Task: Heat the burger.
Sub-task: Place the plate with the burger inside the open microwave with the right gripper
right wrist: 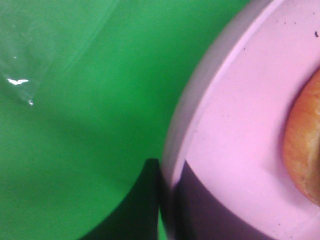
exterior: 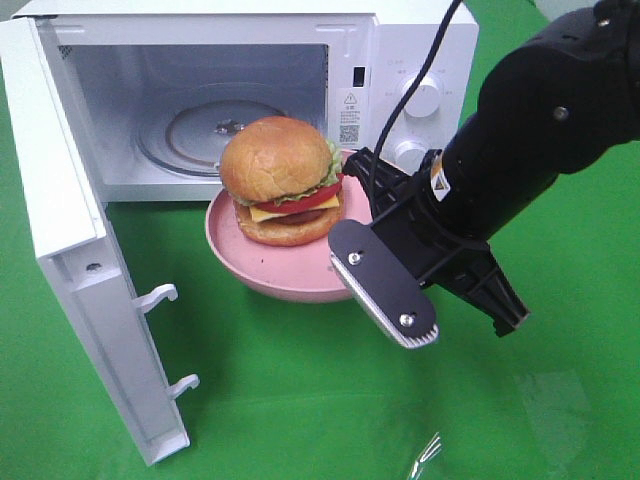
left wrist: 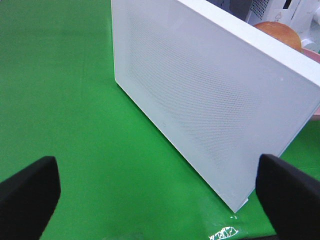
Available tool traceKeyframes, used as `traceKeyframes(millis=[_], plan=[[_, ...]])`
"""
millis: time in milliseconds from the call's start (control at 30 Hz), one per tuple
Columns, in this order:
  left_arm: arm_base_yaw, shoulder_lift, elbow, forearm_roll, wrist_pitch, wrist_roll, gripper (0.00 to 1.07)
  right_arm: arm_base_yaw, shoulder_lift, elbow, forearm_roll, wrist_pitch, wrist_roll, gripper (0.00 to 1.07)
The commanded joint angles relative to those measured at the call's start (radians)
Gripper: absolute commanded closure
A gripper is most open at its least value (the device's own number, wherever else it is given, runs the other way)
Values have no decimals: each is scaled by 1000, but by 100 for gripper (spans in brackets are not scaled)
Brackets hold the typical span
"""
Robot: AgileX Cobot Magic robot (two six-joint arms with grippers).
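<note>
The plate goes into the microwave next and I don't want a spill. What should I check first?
1. Microwave door wide open: ok.
2. Turntable bare: ok.
3. Right hand shut on the plate rim: ok.
4. Burger upright on the plate: ok.
5. Left hand open, outside the door, off the plate's path: ok.
6. Plate lifted off the cloth: cannot tell.

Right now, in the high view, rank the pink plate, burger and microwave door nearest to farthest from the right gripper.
1. pink plate, right rim pinched in the fingers
2. burger, mid-plate
3. microwave door, open, far left
</note>
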Motion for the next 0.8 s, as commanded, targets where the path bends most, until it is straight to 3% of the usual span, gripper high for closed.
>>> traceKeyframes(millis=[33, 800], plan=[[-4, -12, 2, -4, -6, 0, 8, 1, 8, -41, 4, -20, 10, 107], [-4, -12, 2, -4, -6, 0, 8, 13, 175, -259, 24, 28, 15, 107]])
